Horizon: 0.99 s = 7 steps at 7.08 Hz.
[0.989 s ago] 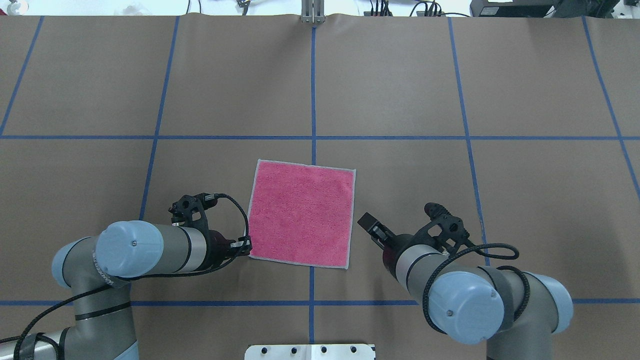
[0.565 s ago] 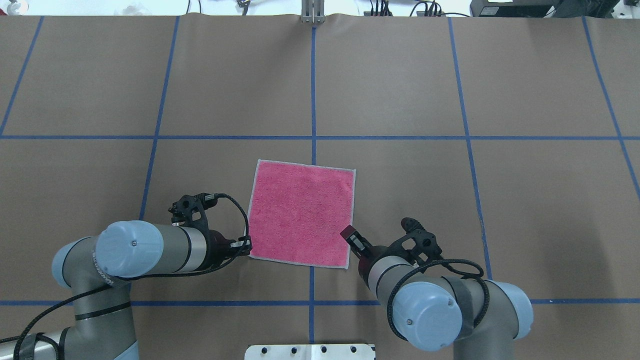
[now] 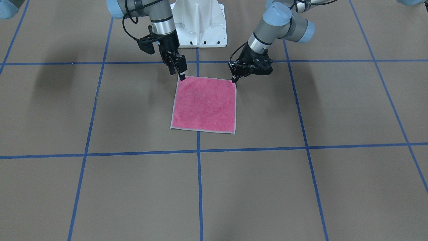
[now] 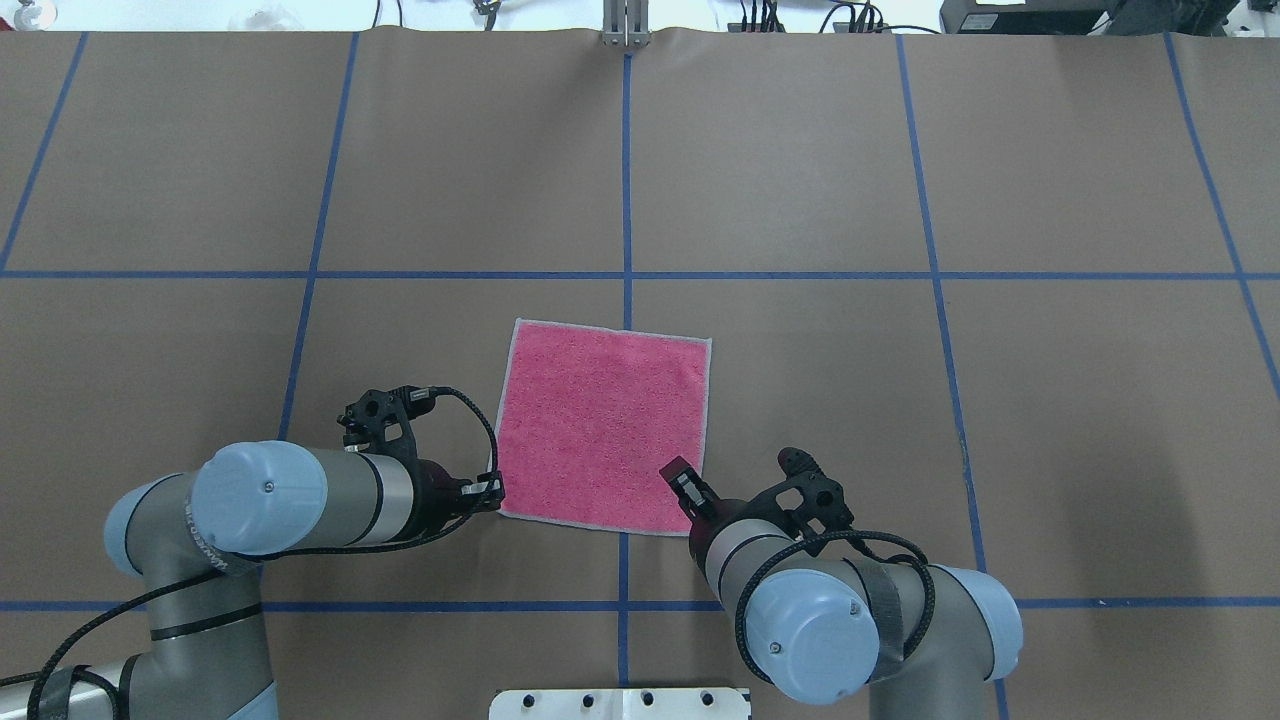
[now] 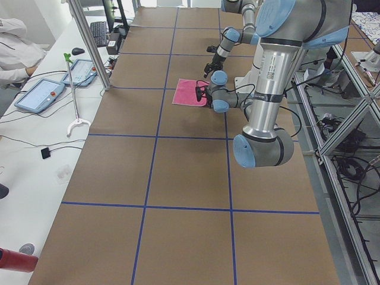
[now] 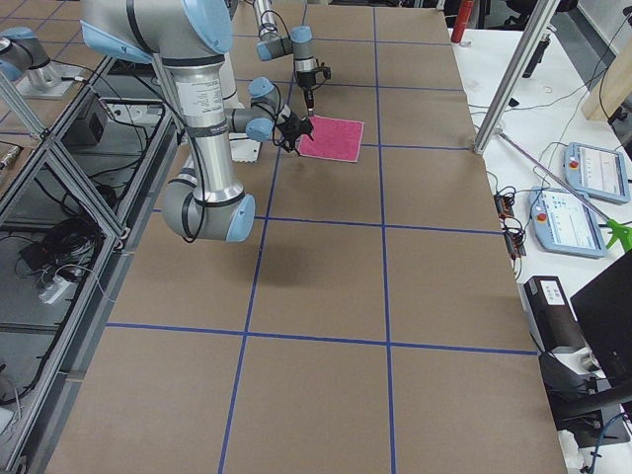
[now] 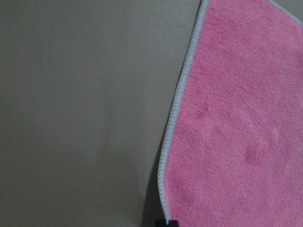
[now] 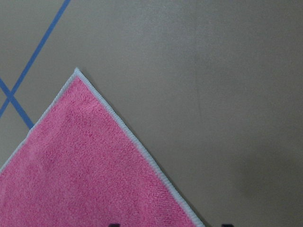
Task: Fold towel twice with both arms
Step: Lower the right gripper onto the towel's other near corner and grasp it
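I see the towel [image 4: 602, 425] lying flat, pink face up, on the table [image 4: 800, 180], near the white pedestal [image 4: 620, 703]. My left gripper [image 4: 492, 490] sits low at the towel corner facing the pedestal on its left side; its fingers are together. My right gripper [image 4: 680, 478] hangs over the other pedestal-side corner, with fingers apart

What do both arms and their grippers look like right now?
The left arm and right arm are silver-grey tubes with light blue joint caps and black braided cables looping at the wrists. The left gripper and right gripper are black, two-fingered, slim-tipped.
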{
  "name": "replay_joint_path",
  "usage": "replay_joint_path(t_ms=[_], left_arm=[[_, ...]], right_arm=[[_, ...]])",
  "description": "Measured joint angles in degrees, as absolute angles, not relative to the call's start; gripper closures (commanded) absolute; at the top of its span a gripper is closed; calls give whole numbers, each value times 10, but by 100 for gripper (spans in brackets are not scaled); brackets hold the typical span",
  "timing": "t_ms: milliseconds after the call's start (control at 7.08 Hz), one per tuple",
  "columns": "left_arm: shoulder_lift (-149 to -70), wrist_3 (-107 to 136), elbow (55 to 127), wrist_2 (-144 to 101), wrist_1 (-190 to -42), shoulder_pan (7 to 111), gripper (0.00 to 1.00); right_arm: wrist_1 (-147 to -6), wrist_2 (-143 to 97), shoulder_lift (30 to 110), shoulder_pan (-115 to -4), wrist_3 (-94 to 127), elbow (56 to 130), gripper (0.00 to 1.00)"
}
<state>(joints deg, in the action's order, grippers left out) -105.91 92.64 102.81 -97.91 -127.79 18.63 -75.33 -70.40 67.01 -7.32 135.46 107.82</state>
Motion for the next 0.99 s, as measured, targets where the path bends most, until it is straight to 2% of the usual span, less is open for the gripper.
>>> replay_joint_path(t_ms=[141,424,989], left_arm=[[-1059,926,1028,-979,-1278,186,100],[-1059,926,1029,-979,-1278,186,100],[-1059,926,1031,-979,-1278,186,100]], right_arm=[[-753,-704,670,-72,1355,1075,24],[-755,-704,669,-71,1353,1067,32],[-759,-703,663,-67,1355,1058,30]])
